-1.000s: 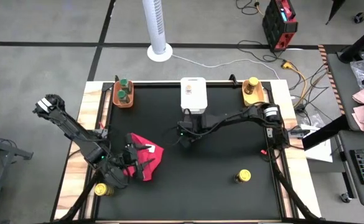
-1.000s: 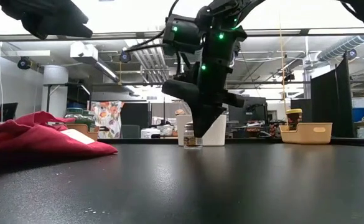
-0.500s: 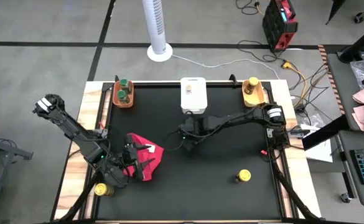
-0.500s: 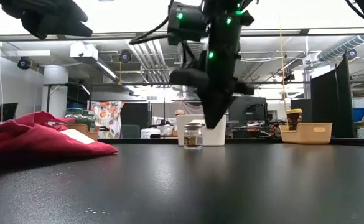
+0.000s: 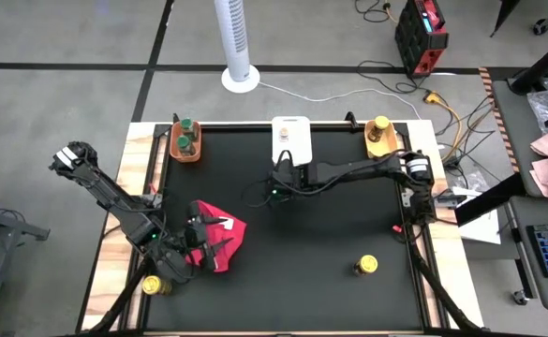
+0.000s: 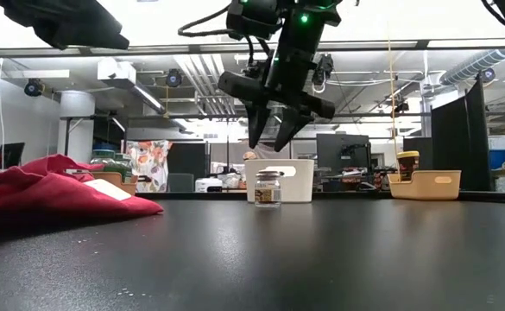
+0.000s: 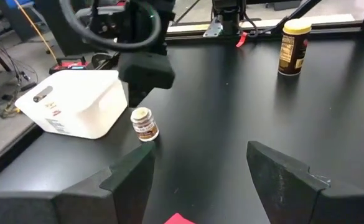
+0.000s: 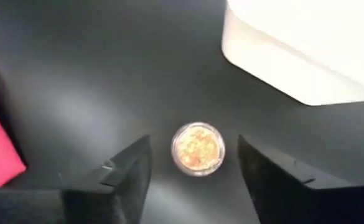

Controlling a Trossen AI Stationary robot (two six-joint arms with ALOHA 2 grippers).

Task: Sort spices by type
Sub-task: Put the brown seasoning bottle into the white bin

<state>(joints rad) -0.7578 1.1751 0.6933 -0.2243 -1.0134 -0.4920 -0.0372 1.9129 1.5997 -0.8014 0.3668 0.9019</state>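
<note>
Low view: right gripper open above spice jar; white bin behind.

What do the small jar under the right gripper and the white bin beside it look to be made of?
Small jar: clear glass or hard plastic, it seems; the contents show through the glossy wall, under a pale lid.
White bin: likely moulded plastic, matte, with smooth rounded corners.
The right gripper hangs open above the jar.
</note>
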